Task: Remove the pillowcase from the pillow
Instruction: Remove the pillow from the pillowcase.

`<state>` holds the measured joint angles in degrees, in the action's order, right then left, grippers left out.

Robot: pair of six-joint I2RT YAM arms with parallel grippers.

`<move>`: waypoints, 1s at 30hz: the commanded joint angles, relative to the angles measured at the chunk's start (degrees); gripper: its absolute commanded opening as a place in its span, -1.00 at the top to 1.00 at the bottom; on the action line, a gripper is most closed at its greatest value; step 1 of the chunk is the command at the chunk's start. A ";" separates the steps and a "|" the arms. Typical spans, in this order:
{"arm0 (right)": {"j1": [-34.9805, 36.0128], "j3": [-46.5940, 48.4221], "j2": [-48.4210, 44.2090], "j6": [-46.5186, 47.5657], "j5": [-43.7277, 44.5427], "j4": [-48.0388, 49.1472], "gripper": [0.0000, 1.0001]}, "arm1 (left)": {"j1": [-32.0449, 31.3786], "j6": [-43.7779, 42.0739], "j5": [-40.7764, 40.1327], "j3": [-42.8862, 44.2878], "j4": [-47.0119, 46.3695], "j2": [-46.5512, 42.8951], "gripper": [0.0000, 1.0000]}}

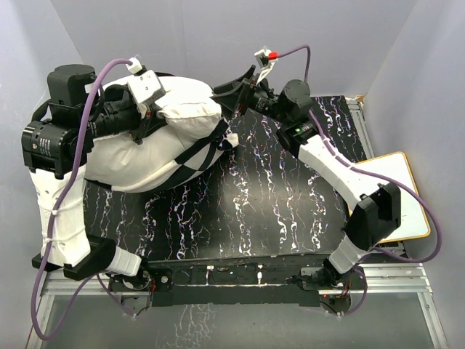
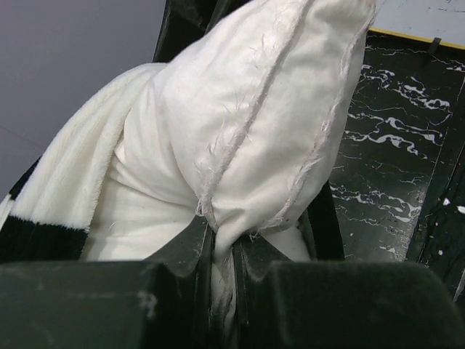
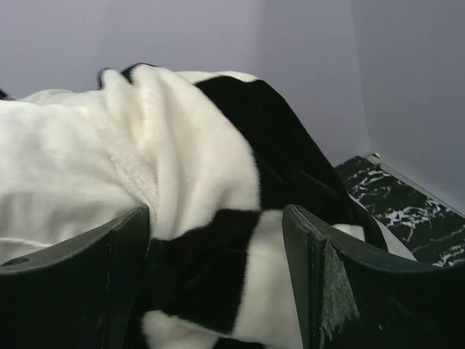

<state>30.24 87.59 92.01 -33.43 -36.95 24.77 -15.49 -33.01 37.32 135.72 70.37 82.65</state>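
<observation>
Two grips to log. Left gripper [image 2: 221, 251] clamped tight on a seamed corner of the pillow [image 2: 269, 123], off-white cloth pinched betw. its fingers. Right gripper [image 3: 216, 233] has jaws wide, astride a fold of the pillowcase [image 3: 240, 145], not pinching it. Pillow is held up over far-left of the table [image 1: 276, 196]; pillowcase bunched round its right end, checks showing underneath. Judgement: both light, soft, nothing breakable. Plush prob. thick & slippery, so take a deep bite on a fold or the hem, not surface pile. Pillow squashes, so the corner seam looks the best anchor.
</observation>
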 commanded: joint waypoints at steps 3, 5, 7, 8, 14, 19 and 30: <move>-0.19 5.22 4.79 3.27 4.10 -6.01 -0.47 | -0.19 -1.08 4.25 4.01 -6.95 -4.03 1.00; -0.11 4.51 5.31 3.24 4.16 -5.99 -0.46 | -0.07 -1.26 4.06 3.15 -6.95 -4.00 1.00; 0.20 3.53 5.40 3.20 3.05 -5.73 -0.32 | -0.10 -1.39 3.62 2.02 -7.79 -5.90 1.00; 0.30 2.81 5.26 2.53 2.53 -5.27 -0.22 | -0.09 -1.48 3.23 1.36 -8.40 -6.26 1.00; -1.59 -0.03 6.21 -3.98 0.94 -2.67 0.84 | -0.09 -1.58 1.53 0.58 -12.44 -6.52 1.00; -6.05 -2.35 8.93 -2.21 11.83 -10.06 0.84 | -0.07 -0.70 -2.46 -1.90 -21.21 -8.16 1.00; -6.61 -16.60 16.24 2.14 21.27 -12.93 0.85 | -0.09 1.74 -6.30 -1.40 -33.73 -8.20 1.00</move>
<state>27.00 78.30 101.08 -37.45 -29.43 26.22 -16.36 -32.25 32.95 129.51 56.40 80.58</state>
